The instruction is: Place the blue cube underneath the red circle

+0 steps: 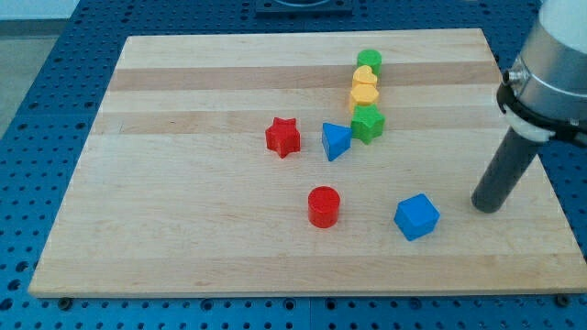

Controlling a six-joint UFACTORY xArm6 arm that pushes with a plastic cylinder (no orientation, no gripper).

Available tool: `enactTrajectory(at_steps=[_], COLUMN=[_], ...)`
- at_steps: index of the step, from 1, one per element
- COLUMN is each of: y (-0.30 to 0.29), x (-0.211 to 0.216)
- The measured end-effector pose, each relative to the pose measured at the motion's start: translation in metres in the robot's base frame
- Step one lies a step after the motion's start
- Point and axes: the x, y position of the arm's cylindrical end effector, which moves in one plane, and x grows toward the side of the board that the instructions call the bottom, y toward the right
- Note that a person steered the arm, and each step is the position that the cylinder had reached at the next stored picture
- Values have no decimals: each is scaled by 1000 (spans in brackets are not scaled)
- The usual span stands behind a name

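The blue cube (417, 217) lies on the wooden board (183, 183) toward the view's bottom right. The red circle (324, 206), a short red cylinder, lies to the cube's left, about a hundred pixels away and slightly higher in the view. My tip (490, 207) rests on the board to the right of the blue cube, apart from it, at about the same height in the view. The dark rod rises from it to the arm's body at the view's right edge.
A red star (283, 137) and a blue triangle (336, 141) lie near the board's middle. A column of blocks runs toward the view's top: a green star (368, 123), a yellow heart (365, 94), a yellow block (364, 76) and a green circle (370, 61).
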Motion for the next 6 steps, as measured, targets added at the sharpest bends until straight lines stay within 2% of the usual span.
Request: enactTrajectory(at_steps=[2, 6], y=[-23, -110], x=[17, 6])
